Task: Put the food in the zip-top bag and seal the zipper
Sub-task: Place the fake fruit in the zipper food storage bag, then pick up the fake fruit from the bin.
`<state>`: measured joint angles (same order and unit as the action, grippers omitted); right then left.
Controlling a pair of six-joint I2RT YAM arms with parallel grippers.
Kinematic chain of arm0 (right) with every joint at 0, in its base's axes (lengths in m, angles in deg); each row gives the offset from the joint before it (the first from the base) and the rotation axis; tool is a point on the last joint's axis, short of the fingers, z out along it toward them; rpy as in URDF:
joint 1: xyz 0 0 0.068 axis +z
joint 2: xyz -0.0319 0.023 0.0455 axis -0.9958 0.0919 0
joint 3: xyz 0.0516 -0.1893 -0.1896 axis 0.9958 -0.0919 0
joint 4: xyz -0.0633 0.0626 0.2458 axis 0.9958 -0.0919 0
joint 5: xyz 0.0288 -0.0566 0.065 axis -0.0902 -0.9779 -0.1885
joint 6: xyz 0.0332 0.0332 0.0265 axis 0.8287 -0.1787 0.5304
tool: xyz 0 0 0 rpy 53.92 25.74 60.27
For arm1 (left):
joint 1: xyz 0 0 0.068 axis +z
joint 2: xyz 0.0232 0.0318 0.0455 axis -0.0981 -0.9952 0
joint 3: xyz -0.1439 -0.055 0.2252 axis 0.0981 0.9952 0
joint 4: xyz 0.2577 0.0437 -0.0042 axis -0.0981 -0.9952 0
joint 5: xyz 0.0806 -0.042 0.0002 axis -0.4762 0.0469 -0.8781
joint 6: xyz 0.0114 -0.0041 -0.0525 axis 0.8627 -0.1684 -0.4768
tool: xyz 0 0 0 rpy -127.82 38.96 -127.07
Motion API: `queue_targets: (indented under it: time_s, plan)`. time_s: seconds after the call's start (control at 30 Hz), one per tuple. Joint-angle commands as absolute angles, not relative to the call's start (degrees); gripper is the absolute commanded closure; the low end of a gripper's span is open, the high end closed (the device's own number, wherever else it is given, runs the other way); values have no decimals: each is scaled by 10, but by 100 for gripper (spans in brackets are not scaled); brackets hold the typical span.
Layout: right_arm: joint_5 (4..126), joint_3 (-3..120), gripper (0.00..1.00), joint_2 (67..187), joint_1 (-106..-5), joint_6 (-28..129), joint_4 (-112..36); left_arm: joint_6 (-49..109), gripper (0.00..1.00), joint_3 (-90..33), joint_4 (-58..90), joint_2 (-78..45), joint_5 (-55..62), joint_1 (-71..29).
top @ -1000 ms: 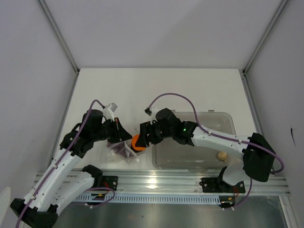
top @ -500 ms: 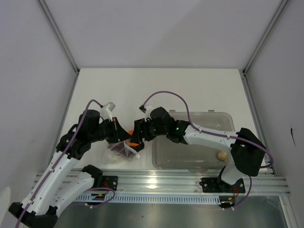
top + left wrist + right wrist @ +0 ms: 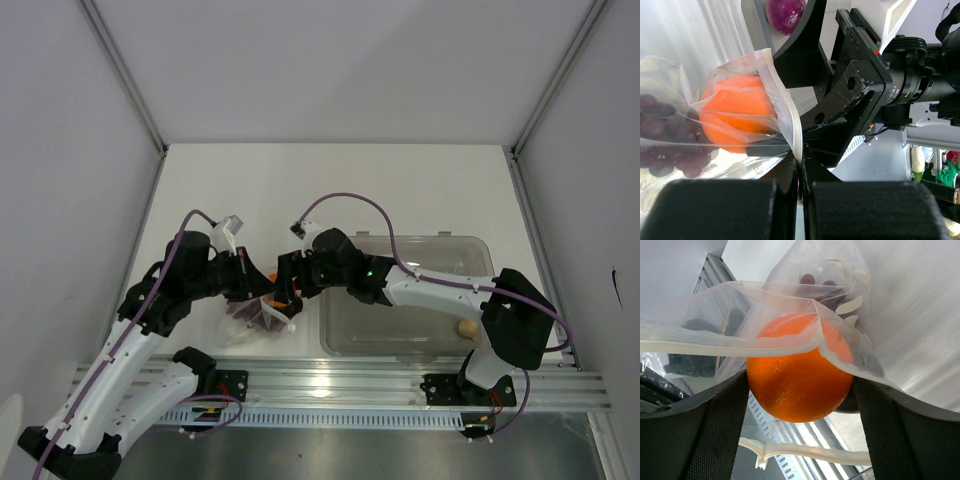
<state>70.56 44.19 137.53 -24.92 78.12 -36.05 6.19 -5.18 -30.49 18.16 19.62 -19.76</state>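
Partway, the left gripper (image 3: pixel 800 162) pinches the bag (image 3: pixel 790 295) by its zipper (image 3: pixel 790 120), grapes (image 3: pixel 660 130) inside, orange (image 3: pixel 795 367) halfway through the mouth between the right gripper's (image 3: pixel 800 379) wide-set fingers (gripping or freed, I cannot tell), beige lump (image 3: pixel 467 327) waiting in the tub (image 3: pixel 400 350), sealing undone

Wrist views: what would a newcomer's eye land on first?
The orange ball, sitting between the fingers of the right gripper, halfway through the mouth of the zip-top bag. The left gripper pinches the bag's zipper edge, dark grapes show inside, and a beige lump lies in the clear tub on the right.

Orange ball (image 3: pixel 799 385) halfway inside zip-top bag (image 3: pixel 805 267)
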Motion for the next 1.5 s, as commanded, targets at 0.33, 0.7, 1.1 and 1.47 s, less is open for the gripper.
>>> queue_targets:
  time_s: [0.33,0.7,1.1,1.47]
  plan:
    - [671,440,9,1335,-236,772,-374,65,99,-72,-296,188,208,-201]
    - [651,419,10,1266,-229,770,-418,65,99,-87,-308,196,203,-201]
    - [519,416,10,1174,-245,750,-538,65,99,-88,-310,199,201,-201]
    - [483,353,9,1166,-366,751,-580,64,99,-95,-310,195,205,-202]
